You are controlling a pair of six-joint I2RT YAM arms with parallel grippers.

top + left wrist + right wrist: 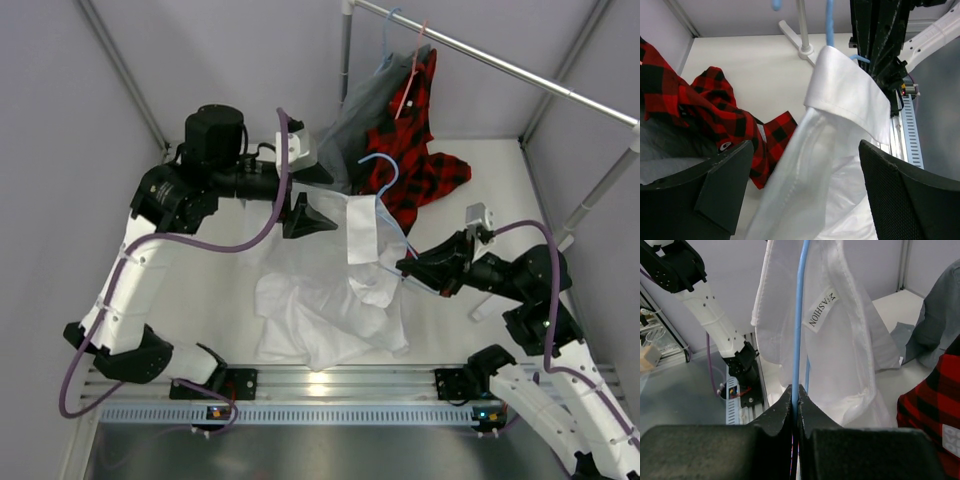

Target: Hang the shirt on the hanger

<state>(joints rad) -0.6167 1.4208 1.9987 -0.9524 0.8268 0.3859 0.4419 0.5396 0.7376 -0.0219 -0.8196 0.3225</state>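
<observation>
Overhead, the white shirt [325, 310] lies mostly heaped and wrinkled on the surface [495, 190] at the front centre, between the two arms. Its collar end rises toward the light-blue hanger [396, 172]. The right tool [410, 268] reaches in from the right and meets the hanger's lower wire at the shirt's edge. The left tool [310, 215] sits just left of the raised collar strip with its fingers spread. Behind them a red-and-black plaid shirt [425, 160] and a grey garment [360, 115] hang off the rail [500, 66], the plaid one on a pink hanger [408, 90].

From the left wrist, the left tool [805, 150] is spread wide and grips nothing. The shirt [845, 95] hangs between its fingers [725, 185], the collar folded over smooth and glossy, with the cloth falling in soft creases below. The hanger [829, 25] runs up out of the collar. The plaid shirt [715, 110] lies to the left, and the right arm [880, 40] stands close behind.

From the right wrist, the right tool [796, 400] is pinched tight on the thin hanger [801, 315] wire. The shirt [860, 355] drapes beside and behind the wire, and its neck label [821, 307] shows. The grey garment [940, 320] and the plaid shirt [935, 410] sit at the right edge, and the left arm [705, 310] is at the left.
</observation>
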